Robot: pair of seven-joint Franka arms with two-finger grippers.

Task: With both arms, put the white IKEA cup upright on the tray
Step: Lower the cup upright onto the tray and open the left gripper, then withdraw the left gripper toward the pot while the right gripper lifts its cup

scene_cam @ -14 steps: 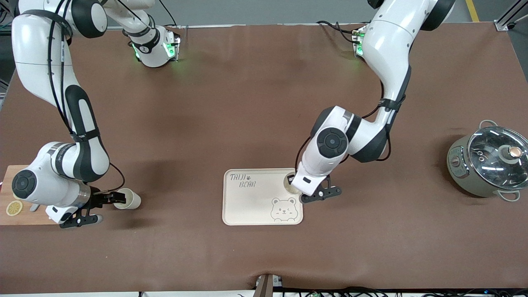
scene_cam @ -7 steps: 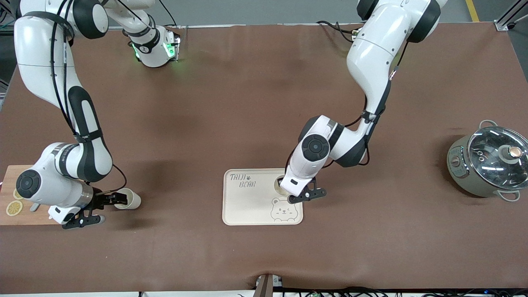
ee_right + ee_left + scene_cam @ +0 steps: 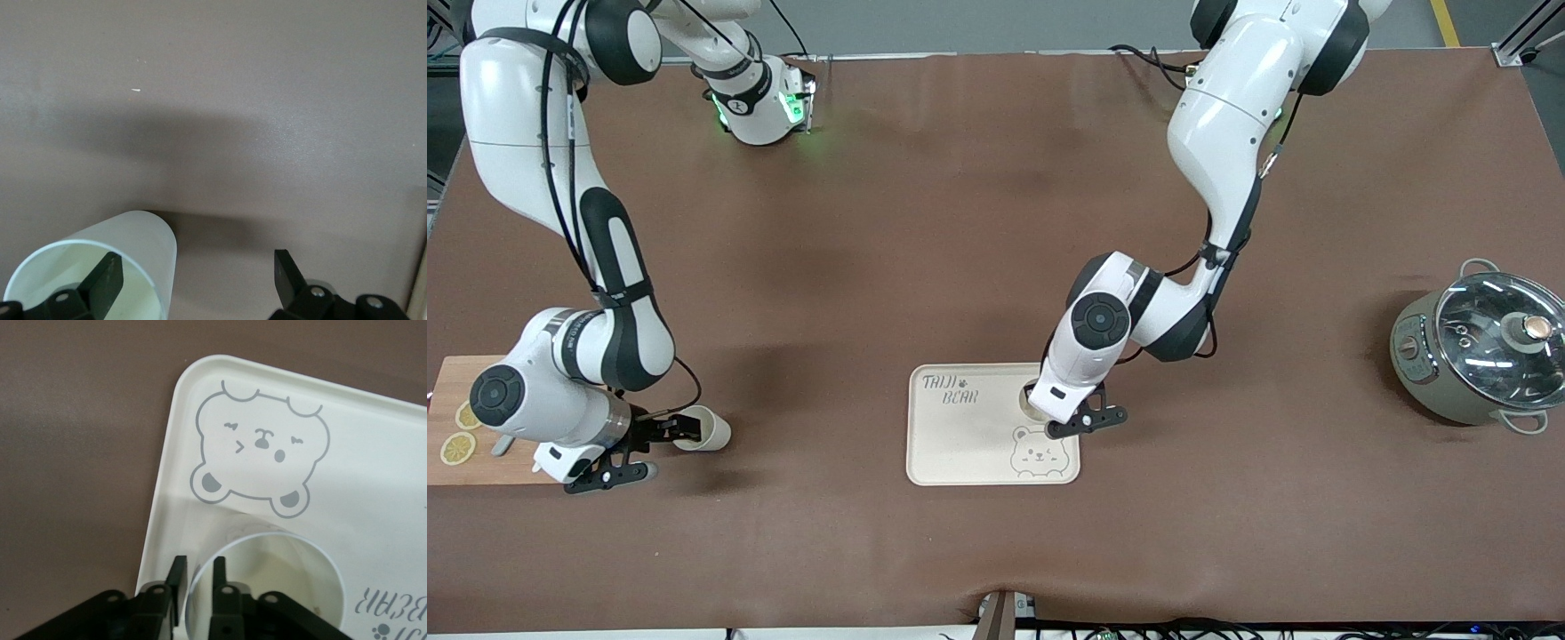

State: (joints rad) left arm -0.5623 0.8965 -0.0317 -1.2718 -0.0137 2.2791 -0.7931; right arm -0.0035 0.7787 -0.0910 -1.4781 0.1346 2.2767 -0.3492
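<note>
The cream tray (image 3: 969,436) with the bear drawing (image 3: 260,453) lies mid-table near the front camera. My left gripper (image 3: 199,563) is opening at the rim of an upright white cup (image 3: 280,587), one finger inside and one outside. The cup (image 3: 1030,397) is over the tray's corner toward the left arm's end; I cannot tell whether it touches the tray. A second pale cup (image 3: 710,430) lies on its side on the table toward the right arm's end. My right gripper (image 3: 197,263) is open, with one finger inside that cup's (image 3: 143,233) mouth and the other well outside.
A wooden cutting board (image 3: 471,467) with lemon slices (image 3: 458,447) sits at the right arm's end of the table. A grey pot with a glass lid (image 3: 1485,347) stands at the left arm's end.
My left gripper has carried its cup from the tray's edge inward over the tray, toward the right arm's end. My right arm has shifted slightly at the lying cup.
</note>
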